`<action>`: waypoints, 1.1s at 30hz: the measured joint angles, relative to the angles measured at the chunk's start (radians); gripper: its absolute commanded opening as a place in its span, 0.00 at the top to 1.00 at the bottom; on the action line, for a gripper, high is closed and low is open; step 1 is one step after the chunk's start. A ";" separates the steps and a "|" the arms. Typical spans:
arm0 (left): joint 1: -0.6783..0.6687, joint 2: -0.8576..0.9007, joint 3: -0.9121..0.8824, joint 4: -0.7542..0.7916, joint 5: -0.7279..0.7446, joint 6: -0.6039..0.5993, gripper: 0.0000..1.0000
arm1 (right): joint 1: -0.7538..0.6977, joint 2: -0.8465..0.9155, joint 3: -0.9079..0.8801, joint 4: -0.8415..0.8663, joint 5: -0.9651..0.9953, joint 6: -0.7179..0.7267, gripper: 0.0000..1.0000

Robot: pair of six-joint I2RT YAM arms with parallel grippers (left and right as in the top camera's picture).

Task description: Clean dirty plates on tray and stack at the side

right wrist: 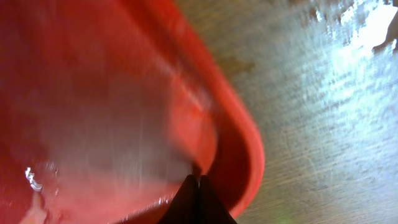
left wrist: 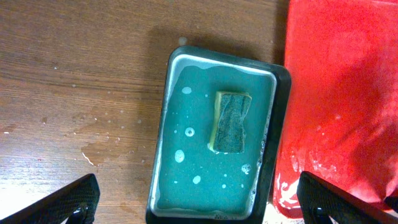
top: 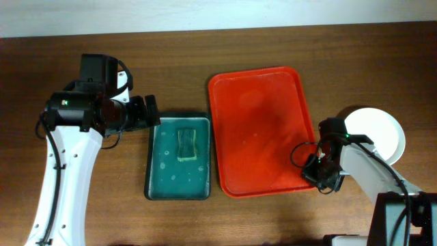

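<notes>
The red tray lies in the middle of the table with no plates on it, only wet streaks. It also shows in the left wrist view and the right wrist view. White plates sit to the right of the tray, partly hidden by my right arm; I cannot tell how many. My right gripper is shut, its tips together just over the tray's near right corner, inside the rim. My left gripper is open and empty, its fingers spread over one end of the basin.
A dark teal basin with soapy water stands left of the tray, also in the left wrist view. A sponge lies in it. Wet spots mark the wood near the basin and the tray's corner.
</notes>
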 measured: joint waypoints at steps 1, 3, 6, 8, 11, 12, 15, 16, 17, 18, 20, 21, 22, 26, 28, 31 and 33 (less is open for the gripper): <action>0.000 0.000 0.000 0.000 0.000 0.000 0.01 | 0.000 0.000 -0.010 0.002 0.004 0.023 0.96; 0.000 0.000 0.000 0.000 0.000 0.000 0.01 | 0.000 -0.005 -0.019 -0.004 0.004 0.063 0.96; 0.000 0.000 0.000 0.000 0.000 0.000 0.01 | 0.000 -0.012 -0.026 -0.010 0.003 0.113 0.96; 0.000 0.000 0.000 0.000 0.000 0.000 0.01 | 0.000 -0.016 -0.029 -0.007 0.004 0.131 0.96; 0.000 0.000 0.000 0.000 0.000 0.000 0.01 | 0.000 -0.021 -0.032 -0.013 0.004 0.137 0.96; 0.000 0.000 0.000 0.000 0.000 0.000 0.00 | 0.000 -0.022 -0.034 -0.027 0.004 0.138 0.96; 0.000 0.000 0.000 0.000 0.000 0.000 0.01 | 0.000 -0.045 -0.056 -0.043 0.024 0.125 0.92; 0.000 0.000 0.000 0.000 0.000 0.000 0.01 | 0.000 -0.056 -0.060 -0.027 0.026 0.109 0.88; 0.000 0.000 0.000 0.000 0.000 0.000 0.01 | 0.000 -0.084 -0.063 0.005 0.013 0.070 0.81; 0.000 0.000 0.000 0.000 0.000 0.000 0.01 | 0.000 -0.123 -0.061 0.019 -0.011 0.017 0.74; 0.000 0.000 0.000 0.000 0.000 0.000 0.01 | 0.000 -0.205 -0.050 0.013 -0.067 -0.079 0.63; 0.000 0.000 0.000 0.000 0.000 0.000 0.01 | 0.000 -0.269 -0.033 -0.003 -0.106 -0.131 0.59; 0.000 0.000 0.000 0.000 0.000 0.000 0.01 | 0.000 -0.344 -0.005 -0.032 -0.157 -0.186 0.57; 0.000 0.000 0.000 0.000 0.000 0.000 0.01 | 0.000 -0.600 0.132 -0.157 -0.308 -0.347 0.41; 0.000 0.000 0.000 0.000 0.000 0.000 0.01 | 0.000 -0.678 0.169 -0.204 -0.335 -0.381 0.02; 0.000 0.000 0.000 0.000 0.000 0.000 0.01 | 0.000 -0.818 0.216 -0.260 -0.377 -0.415 0.02; 0.000 0.000 0.000 0.000 0.000 0.000 0.01 | 0.000 -0.874 0.217 -0.295 -0.388 -0.423 0.02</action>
